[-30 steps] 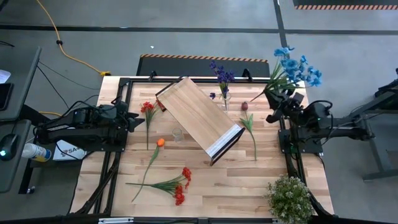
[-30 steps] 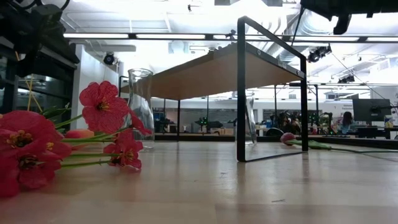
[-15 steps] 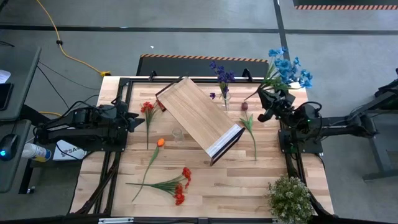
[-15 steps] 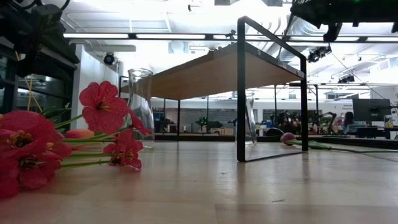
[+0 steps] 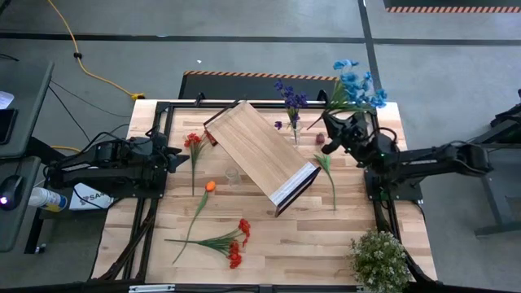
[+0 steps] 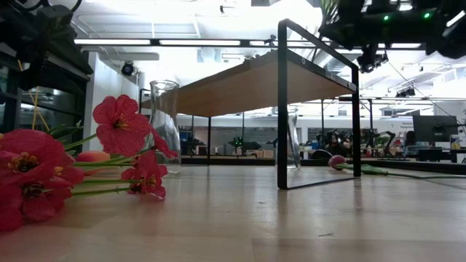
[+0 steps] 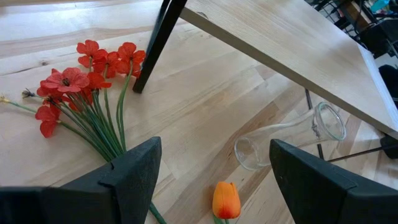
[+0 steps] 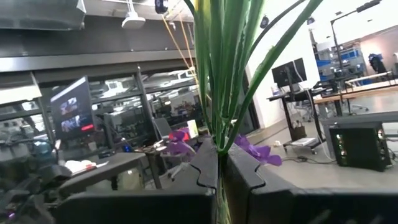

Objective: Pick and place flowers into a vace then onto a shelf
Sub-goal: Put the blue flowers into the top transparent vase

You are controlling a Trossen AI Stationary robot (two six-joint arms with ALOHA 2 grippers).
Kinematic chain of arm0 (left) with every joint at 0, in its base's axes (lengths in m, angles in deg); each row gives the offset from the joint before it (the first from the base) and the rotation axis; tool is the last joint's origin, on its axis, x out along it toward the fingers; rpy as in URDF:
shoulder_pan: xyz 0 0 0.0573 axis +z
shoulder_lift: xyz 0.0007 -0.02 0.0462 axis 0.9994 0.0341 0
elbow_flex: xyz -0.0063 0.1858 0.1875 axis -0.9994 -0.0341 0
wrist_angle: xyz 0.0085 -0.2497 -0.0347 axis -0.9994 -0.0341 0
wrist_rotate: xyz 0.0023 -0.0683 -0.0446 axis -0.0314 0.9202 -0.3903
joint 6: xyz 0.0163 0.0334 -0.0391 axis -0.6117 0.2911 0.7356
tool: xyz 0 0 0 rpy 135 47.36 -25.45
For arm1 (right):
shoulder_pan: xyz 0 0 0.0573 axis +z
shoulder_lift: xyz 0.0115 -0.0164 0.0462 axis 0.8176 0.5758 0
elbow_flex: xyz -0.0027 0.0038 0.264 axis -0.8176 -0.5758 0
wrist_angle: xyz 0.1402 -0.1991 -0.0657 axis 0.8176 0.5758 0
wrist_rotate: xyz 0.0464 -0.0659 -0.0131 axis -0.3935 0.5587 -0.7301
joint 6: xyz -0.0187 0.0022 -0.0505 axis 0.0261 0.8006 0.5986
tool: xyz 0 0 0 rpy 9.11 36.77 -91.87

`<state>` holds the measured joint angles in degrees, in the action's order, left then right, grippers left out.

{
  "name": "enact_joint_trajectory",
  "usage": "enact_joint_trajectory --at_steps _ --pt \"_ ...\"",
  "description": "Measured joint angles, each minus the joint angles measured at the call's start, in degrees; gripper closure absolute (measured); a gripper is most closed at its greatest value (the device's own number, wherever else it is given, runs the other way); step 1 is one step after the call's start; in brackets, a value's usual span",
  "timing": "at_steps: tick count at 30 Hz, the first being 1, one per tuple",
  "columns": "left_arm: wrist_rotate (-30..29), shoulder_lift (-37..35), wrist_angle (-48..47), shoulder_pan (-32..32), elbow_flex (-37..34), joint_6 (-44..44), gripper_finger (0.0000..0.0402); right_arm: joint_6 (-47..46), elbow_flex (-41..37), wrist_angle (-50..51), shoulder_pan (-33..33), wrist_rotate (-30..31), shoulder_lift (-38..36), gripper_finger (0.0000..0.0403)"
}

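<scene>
Gripping a bunch of blue flowers (image 5: 356,85) by the green stems, the right gripper (image 5: 335,130) sat clamped shut near the table's far right side, just beside the small vase (image 5: 294,128) that held the purple flowers (image 5: 290,94); the right wrist view showed the stems (image 8: 219,68) rising straight out from between its closed fingers (image 8: 186,186), with purple petals just behind them. The blue blooms stood beyond the table's far edge in the high view. The shelf (image 5: 260,155) lay skewed across the middle of the wooden table (image 5: 309,244), its white end edge turned toward the near right. A dark maroon flower (image 5: 325,159) lay on the tabletop between the shelf and the right arm. An empty glass vase (image 5: 233,175) rested just beside the shelf's left side; whether it stood or lay I could not tell from above, though the low view showed it standing upright next to an orange flower (image 7: 226,200). Red flowers (image 5: 193,146) lay near the left gripper (image 5: 172,155), which waited at the table's left edge with its fingers (image 7: 134,177) spread wide and nothing between them. Another spray of red flowers (image 5: 232,244) lay toward the near edge, and a bushy pale-green potted plant (image 5: 378,259) stood at the near right corner.
</scene>
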<state>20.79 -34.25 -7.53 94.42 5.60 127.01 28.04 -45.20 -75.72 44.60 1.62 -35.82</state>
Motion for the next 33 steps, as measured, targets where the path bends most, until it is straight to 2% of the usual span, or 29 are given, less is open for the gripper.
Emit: enact_joint_trajectory --at_steps 9,16,27,33 --pt "0.0 0.0 0.0 0.0 0.0 0.0 0.0069 -2.38 0.0 -9.52 -2.44 -0.04 9.37 0.0403" --pt "0.0 0.01 0.0 0.0 0.0 0.0 0.0069 -4.82 0.02 -10.48 -3.68 0.94 14.56 0.0403" --pt "0.0 0.01 0.0 0.0 0.0 0.0 0.0069 -5.4 0.04 -16.21 -6.63 0.87 19.95 0.0403" --pt "0.0 0.01 0.0 0.0 0.0 0.0 0.0069 -8.9 0.07 -16.43 -7.71 -0.11 22.25 0.0403"
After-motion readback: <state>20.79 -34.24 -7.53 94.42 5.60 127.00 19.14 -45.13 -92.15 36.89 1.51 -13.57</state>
